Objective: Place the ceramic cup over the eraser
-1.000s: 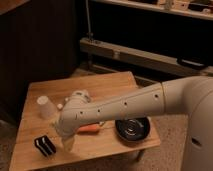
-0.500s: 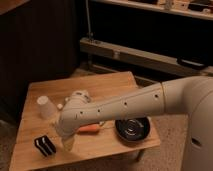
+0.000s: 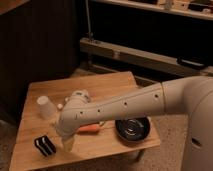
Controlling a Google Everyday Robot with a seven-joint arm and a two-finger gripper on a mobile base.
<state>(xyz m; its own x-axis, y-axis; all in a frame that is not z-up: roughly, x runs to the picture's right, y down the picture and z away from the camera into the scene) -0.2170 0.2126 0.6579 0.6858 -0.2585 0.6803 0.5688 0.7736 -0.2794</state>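
Dark shelving [image 3: 145, 52] backs the worktop [image 3: 110, 85], where the cup [image 3: 44, 106] stands apart from the eraser [image 3: 46, 145] near the front edge, and the hand [image 3: 67, 143], raised well above the eraser area (open or closed, I cannot tell), could nudge it off if lowered.

A low wooden bench [image 3: 115, 82] stands on a speckled floor [image 3: 6, 140] in dim, warm light. Dark panelling [image 3: 40, 45] fills the far left, and metal shelving [image 3: 142, 54] crosses the far right. The gripper [image 3: 67, 144] hangs over the bench's near left.
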